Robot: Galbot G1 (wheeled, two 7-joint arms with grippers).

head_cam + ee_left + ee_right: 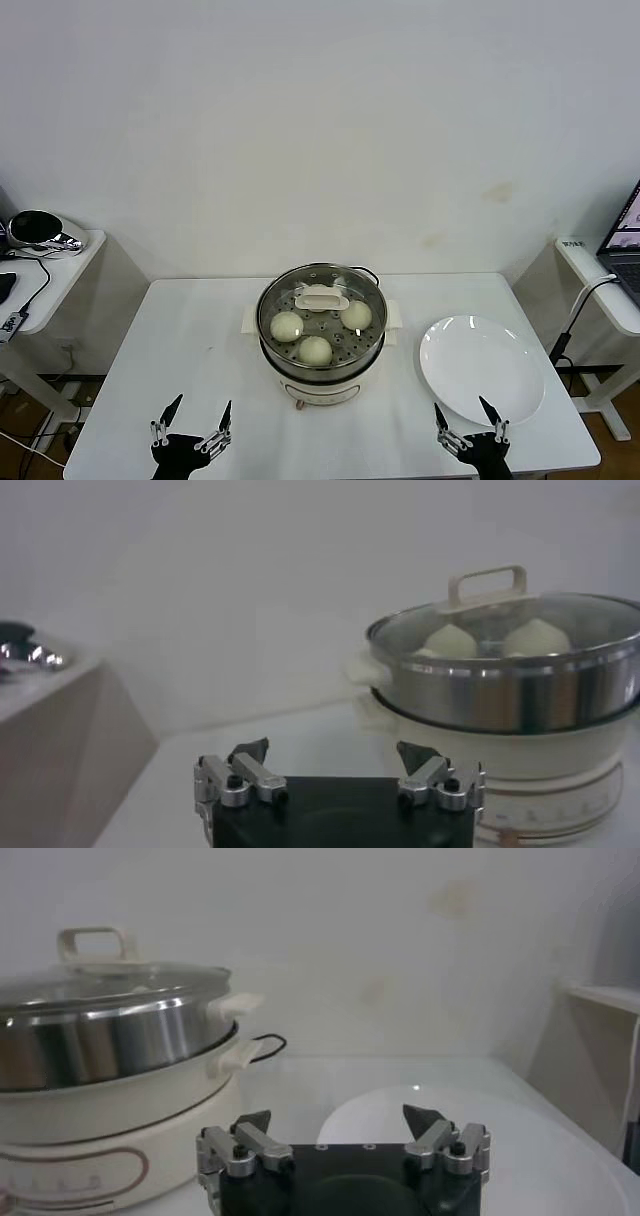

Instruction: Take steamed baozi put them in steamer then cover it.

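White worktop (200, 330) | cover (320, 300) sat on steamer (320, 375), frame centre, over four baozi (287, 326) | I saw left tool (197, 413) and right tool (461, 416) wide open, empty, at bottom edge.

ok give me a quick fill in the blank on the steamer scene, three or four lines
1. The cover sits on the ____.
2. Through the glass, ____ steamed baozi can be counted.
3. The white plate holds ____.
4. The left gripper and right gripper both have their jaws ____.

Missing words: steamer; four; nothing; open
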